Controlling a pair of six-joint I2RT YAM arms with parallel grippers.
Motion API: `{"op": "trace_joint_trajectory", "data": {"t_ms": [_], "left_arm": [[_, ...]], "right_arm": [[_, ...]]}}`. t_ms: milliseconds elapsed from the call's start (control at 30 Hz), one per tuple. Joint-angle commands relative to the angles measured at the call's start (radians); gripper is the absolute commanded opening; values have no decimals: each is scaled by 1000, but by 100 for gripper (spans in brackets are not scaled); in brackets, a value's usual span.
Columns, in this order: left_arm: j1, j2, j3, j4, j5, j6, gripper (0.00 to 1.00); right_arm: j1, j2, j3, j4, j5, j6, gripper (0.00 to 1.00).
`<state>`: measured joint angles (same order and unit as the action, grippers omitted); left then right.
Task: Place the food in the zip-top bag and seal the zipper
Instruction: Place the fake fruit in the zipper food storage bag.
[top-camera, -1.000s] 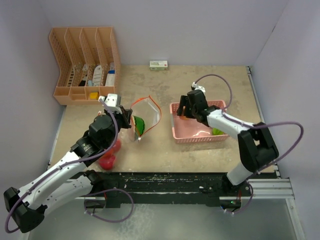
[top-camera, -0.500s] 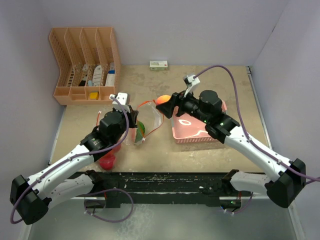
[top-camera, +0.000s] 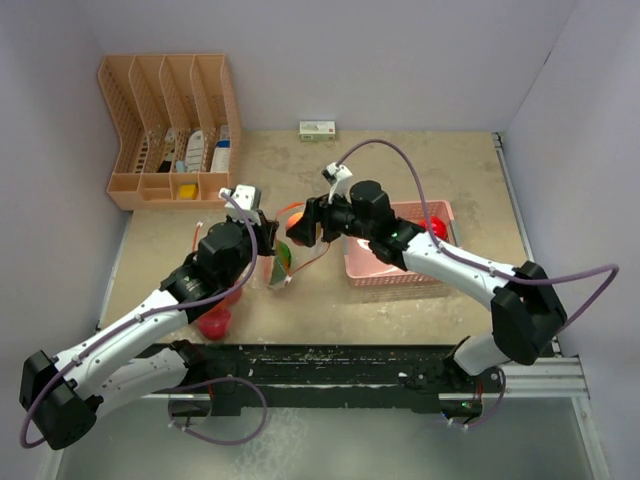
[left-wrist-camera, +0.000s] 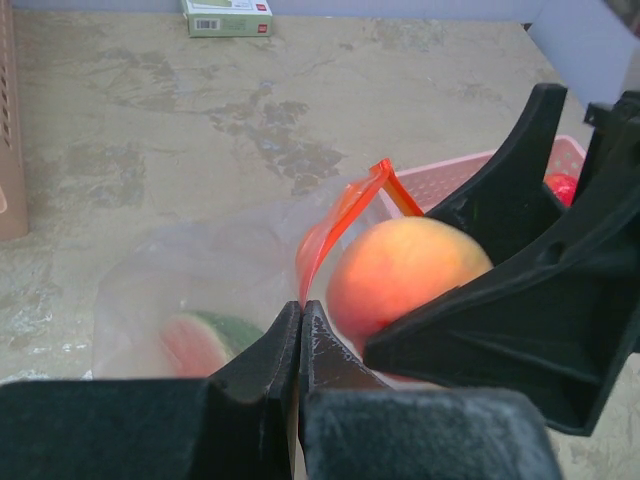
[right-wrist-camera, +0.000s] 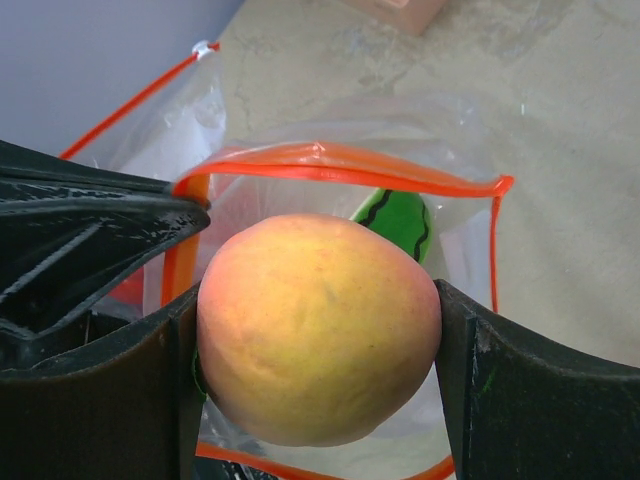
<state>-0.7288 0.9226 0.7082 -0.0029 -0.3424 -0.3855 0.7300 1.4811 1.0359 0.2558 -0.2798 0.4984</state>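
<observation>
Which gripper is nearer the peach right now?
Right. The right gripper holds the peach over the mouth of the zip-top bag; the left gripper pinches the bag rim just beside it.

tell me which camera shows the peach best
Right wrist: the peach fills the frame, gripped by the right end effector at the mouth of the open bag. Left wrist shows its upper side, the rest hidden behind that end effector. Top external shows only a small orange patch.
</observation>
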Motion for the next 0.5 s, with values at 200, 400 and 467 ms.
{"op": "trace_joint_trajectory", "data": {"t_ms": [200,400,467], "left_arm": [[-4,-14,24,55,17,-18,0],[-4,-18,19,55,11,-19,0],[-4,-19,17,57,11,-18,0]], "right_arm": [[55,23,114,-95,167,-47,100],[57,-27,126,-168,227,-83,100],[57,-85,101,-190,268,-88,100]]}}
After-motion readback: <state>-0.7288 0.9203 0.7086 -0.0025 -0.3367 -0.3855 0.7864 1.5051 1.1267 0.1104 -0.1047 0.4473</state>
